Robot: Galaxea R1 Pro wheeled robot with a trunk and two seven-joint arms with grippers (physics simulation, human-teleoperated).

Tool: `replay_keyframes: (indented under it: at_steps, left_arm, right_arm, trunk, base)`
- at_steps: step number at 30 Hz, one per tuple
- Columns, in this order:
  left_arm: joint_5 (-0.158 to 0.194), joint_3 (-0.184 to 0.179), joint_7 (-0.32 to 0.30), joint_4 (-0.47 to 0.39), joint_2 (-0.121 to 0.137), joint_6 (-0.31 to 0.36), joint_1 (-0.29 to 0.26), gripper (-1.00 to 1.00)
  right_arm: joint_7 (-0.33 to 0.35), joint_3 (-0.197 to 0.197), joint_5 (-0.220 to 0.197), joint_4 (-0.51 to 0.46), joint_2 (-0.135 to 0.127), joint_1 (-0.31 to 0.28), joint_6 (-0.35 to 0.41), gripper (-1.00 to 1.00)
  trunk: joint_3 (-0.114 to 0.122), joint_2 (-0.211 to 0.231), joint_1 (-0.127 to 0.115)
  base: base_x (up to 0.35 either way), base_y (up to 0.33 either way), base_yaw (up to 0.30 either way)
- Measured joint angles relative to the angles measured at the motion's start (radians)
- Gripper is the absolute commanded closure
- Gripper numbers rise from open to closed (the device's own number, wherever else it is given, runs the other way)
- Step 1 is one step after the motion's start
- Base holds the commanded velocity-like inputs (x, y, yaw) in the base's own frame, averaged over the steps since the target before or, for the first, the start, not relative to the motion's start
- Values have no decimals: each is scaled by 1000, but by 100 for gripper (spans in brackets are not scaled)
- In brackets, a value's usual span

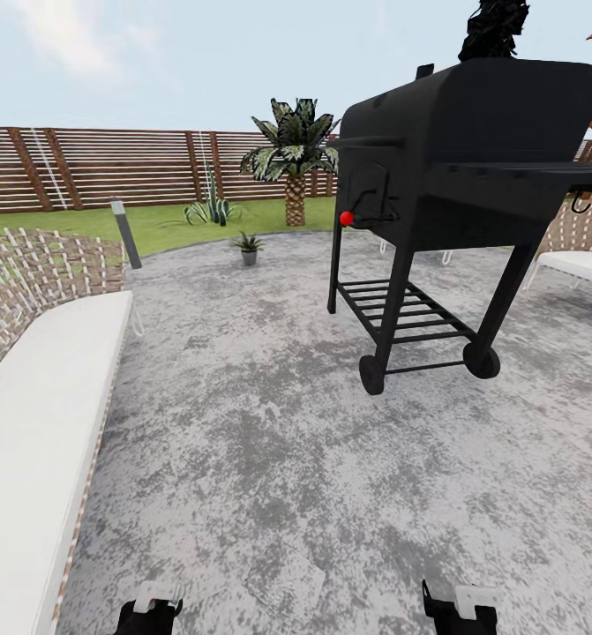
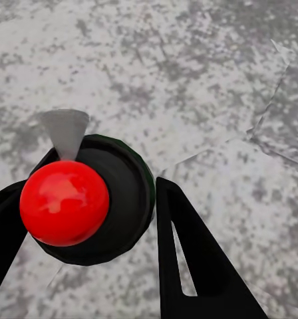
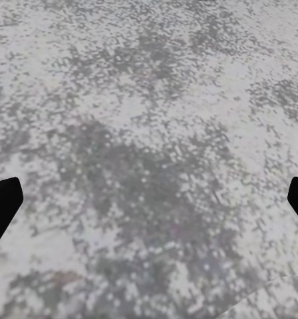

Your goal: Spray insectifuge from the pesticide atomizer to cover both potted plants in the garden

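Grey mottled stone patio (image 1: 269, 459) spreads ahead of me, ringed by lawn and a brown slatted fence (image 1: 110, 163). Working left to right in the head view: a white-cushioned wicker bench (image 1: 40, 414) runs along the left edge, a grey lamp post (image 1: 125, 233) stands at the patio rim, a striped agave (image 1: 209, 210) sits on the grass, one small potted plant (image 1: 248, 246) rests on the far edge of the stone, a palm (image 1: 294, 159) rises behind it, and the black grill (image 1: 454, 176) fills the right. I count one potted plant from here; the second I cannot find.

My left gripper (image 2: 99, 212) has the pesticide atomizer (image 2: 116, 199) between its fingers (image 2: 189, 259), closed against the dark round body, seen from the top with its red ball cap (image 2: 64, 203) and a pale nozzle (image 2: 66, 129) pointing away. So the bottle is already in hand, low at my left, well apart from the plant.

My right gripper (image 3: 149, 199) is spread wide, with only the tips at the frame edges, holding nothing over bare stone.

I judge the bottle light and rigid but smooth-sided, so it could twist in a two-finger pinch; the mid-body hold looks right, keeping the nozzle clear. One bottle, one grill, one palm, one agave, one lamp post.
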Motion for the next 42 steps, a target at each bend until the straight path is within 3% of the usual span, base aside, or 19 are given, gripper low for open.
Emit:
replay_keyframes:
  at_steps: [21,42]
  left_arm:
    - [0,0,0,-1,0,0,0,100]
    - [0,0,0,1,0,0,0,100]
  right_arm:
    - [1,0,0,0,0,0,0,-100]
    - [-1,0,0,0,0,0,0,-100]
  trunk:
    - [0,0,0]
    - [0,0,0]
  base:
    - [1,0,0]
    - [105,-48,0]
